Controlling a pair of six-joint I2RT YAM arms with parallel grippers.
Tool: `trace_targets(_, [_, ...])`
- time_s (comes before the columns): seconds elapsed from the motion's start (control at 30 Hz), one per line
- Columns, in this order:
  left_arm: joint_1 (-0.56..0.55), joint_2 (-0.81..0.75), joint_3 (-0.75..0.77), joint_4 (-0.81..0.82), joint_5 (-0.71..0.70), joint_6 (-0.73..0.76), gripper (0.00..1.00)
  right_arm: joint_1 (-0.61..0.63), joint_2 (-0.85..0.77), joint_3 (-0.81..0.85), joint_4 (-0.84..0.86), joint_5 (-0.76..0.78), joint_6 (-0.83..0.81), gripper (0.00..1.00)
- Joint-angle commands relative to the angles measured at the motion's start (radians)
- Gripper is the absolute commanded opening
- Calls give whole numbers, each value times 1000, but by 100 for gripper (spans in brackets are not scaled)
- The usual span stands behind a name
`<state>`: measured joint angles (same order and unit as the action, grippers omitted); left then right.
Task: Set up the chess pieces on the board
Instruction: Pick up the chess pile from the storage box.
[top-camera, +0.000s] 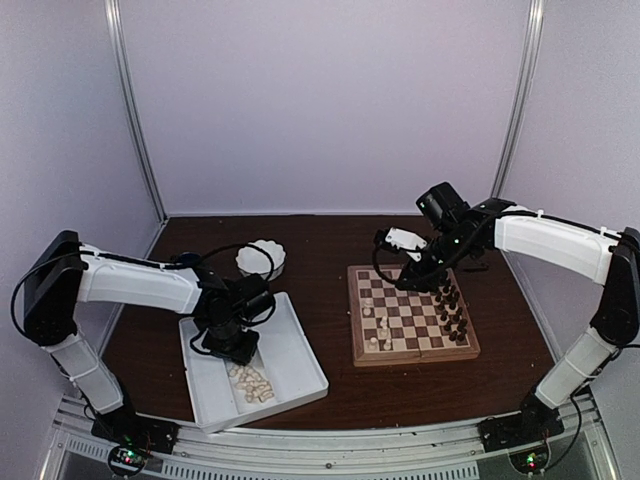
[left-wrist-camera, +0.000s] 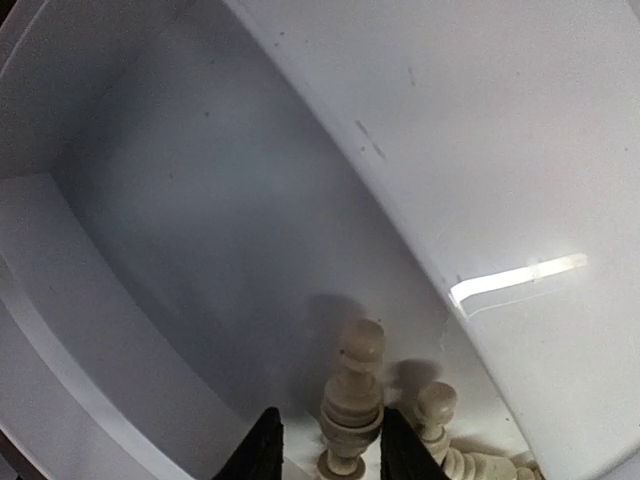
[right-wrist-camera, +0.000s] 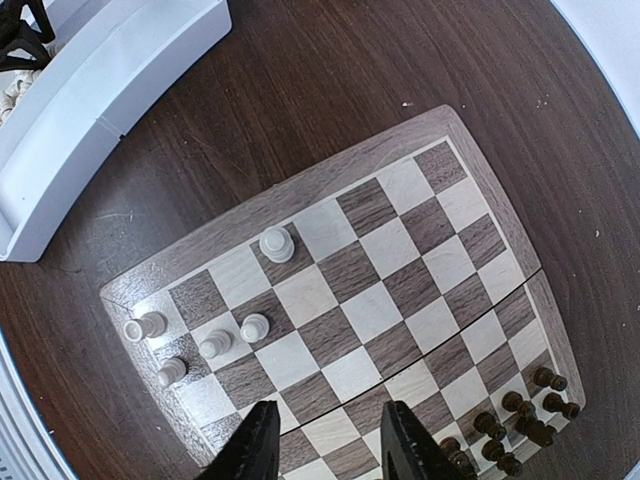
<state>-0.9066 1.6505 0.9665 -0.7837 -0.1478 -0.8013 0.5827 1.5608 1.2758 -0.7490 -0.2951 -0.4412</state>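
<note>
– In the white tray (top-camera: 300, 352), at the near left of the table, the left gripper (left-wrist-camera: 330, 445) is down among the loose cream pieces (top-camera: 250, 383). One cream chessman (left-wrist-camera: 352, 385) lies on its side between its fingertips.

– Is it gripped?

– I cannot tell. The jaws stand narrow, one fingertip against the chessman and the other seemingly a sliver off. I judge this to be the pickup step.

– And the board (right-wrist-camera: 400, 280)?

– It lies on the table to the right, well apart from the tray. A few cream men (right-wrist-camera: 277, 242) stand scattered near its left side, and the dark set (right-wrist-camera: 520, 410) is clustered along its right.

– The right gripper (right-wrist-camera: 325, 440)?

– It hovers above the board, jaws partly apart, with nothing between them.

– What does the next move call for?

– Probably a firm pinch, then a straight lift so the neighbouring piece (left-wrist-camera: 436, 405) just beside it isn't dragged along. After that, a carry across to a free square at the cream end, where it is set down upright.
</note>
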Motion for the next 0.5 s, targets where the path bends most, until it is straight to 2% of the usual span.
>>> trace_targets(0.0, [6,52,46,-8,28,14,33,-7,-14,-13,12,-16,4,38])
trace_targets(0.1, [6,99,67,-30,33,24,32,-10,-16,-15,12,-20,4,38])
trace_targets(0.23, [7,113,73,-18,41,30,25,-13,-18,-15,14,-23,4,38])
trace_targets(0.47, [7,14,65,-21,7,52,20,-14,-5,-5,9,-32,8,38])
